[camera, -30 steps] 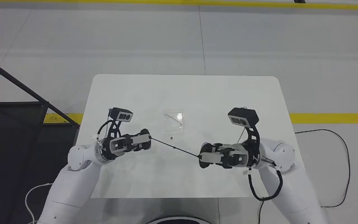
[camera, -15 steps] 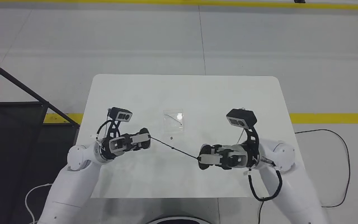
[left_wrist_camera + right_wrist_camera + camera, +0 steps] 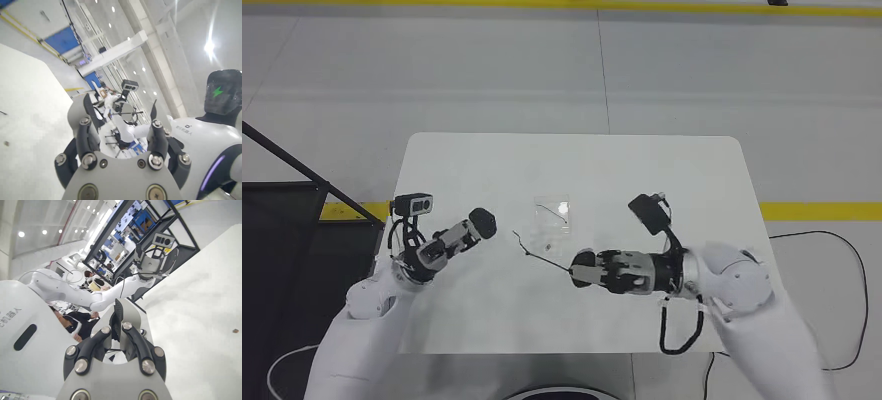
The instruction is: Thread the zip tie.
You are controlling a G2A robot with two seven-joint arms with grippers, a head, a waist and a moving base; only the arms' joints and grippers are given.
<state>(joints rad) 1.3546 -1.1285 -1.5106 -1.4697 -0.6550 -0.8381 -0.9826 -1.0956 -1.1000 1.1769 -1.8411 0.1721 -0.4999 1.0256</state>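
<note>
A thin black zip tie [image 3: 542, 254] slants above the white table [image 3: 642, 170]. Its one end is pinched in my right gripper [image 3: 575, 270], which is shut on it near the table's middle. Its free end points toward the left arm. In the right wrist view that gripper [image 3: 118, 303] has its fingers pressed together. My left gripper [image 3: 485, 219] is a short way off to the left, open and holding nothing. Its fingers [image 3: 88, 106] stand wide apart in the left wrist view, and the right gripper with the zip tie [image 3: 132, 113] is seen between them farther off.
A small clear plastic bag [image 3: 554, 215] lies flat on the table just behind the zip tie. A tiny brown speck [image 3: 235, 330] lies on the table top. A black frame [image 3: 282, 160] stands beside the table's left edge.
My left gripper has let go of the zip tie, opened and drawn back to the left. The right gripper has carried the zip tie leftward, and the tie now hangs from it alone.
</note>
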